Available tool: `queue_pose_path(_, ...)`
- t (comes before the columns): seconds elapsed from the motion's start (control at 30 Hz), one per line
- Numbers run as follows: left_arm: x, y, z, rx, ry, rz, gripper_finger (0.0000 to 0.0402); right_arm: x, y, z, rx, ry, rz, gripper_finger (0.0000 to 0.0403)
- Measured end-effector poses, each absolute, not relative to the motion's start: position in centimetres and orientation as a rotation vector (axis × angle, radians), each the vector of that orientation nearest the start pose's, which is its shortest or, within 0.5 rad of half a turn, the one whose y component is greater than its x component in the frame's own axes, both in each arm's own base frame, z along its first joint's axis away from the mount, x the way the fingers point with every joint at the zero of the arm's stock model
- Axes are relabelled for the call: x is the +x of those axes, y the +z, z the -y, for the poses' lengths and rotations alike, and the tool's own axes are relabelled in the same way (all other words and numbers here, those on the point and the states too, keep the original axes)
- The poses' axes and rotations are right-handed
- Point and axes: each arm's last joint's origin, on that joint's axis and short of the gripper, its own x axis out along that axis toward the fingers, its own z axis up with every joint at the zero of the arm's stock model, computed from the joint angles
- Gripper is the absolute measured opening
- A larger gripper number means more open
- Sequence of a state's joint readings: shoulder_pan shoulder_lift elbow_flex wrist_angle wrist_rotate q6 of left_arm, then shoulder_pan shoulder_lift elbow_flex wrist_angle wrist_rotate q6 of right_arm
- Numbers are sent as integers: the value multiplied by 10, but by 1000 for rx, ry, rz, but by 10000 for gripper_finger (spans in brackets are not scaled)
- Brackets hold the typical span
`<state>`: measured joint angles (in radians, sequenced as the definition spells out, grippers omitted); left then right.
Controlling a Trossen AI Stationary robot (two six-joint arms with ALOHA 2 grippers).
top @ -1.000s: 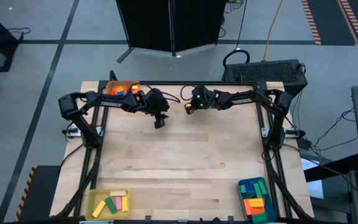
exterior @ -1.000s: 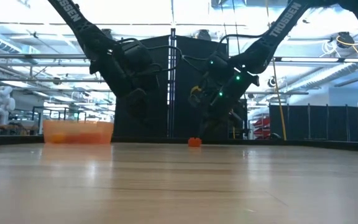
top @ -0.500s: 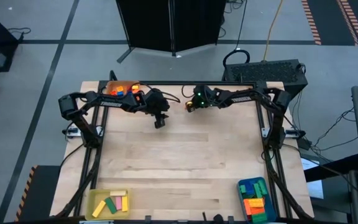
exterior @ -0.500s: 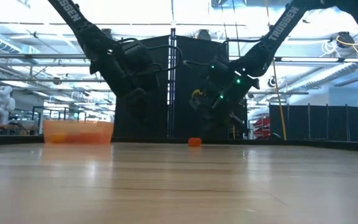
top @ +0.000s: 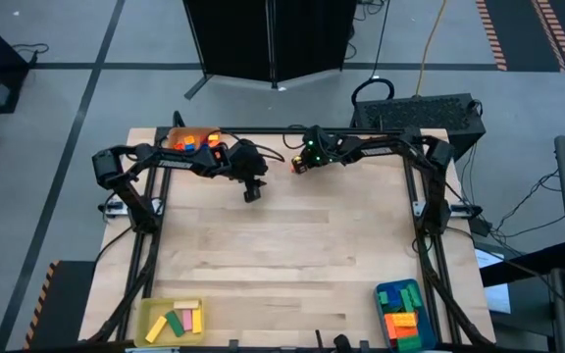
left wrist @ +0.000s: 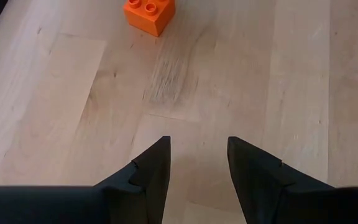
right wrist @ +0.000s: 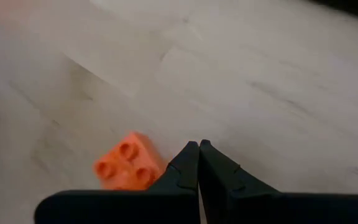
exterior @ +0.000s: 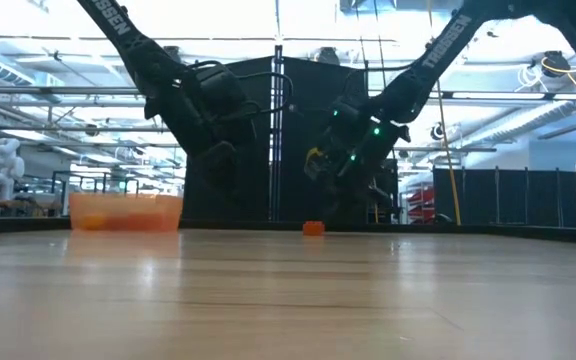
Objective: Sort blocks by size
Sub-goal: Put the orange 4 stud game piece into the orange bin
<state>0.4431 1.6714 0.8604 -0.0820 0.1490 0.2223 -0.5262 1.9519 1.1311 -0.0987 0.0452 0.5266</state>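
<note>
One block [top: 299,168] lies on the table [top: 282,255] near its far edge, between the two grippers. Three trays [top: 190,140] occupy the far-left, near-left and near-right corners.

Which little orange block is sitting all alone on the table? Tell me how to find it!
Start at the light wooden table and go to its far edge, between the two dark arms. There sits a small square orange plastic brick with four studs, beside the shut right gripper. It lies alone on bare wood, while every other brick sits in a tray.
</note>
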Motion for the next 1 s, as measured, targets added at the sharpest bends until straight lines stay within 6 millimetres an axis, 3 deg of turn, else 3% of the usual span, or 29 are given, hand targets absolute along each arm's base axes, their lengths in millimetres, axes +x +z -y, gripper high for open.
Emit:
queue_pose_path(0.17,290,155,-133,-55,177,-881,161,350,112,202,731,-712,-789,0)
queue_pose_path(0.57,289,154,-133,-54,178,-891,161,359,116,198,706,-718,-852,0)
queue_pose_path(0.8,289,154,-134,-44,206,-898,161,374,116,174,700,-457,-872,0)
queue_pose_path(1.0,286,151,-131,-59,192,-946,161,381,129,146,708,-275,-901,0)
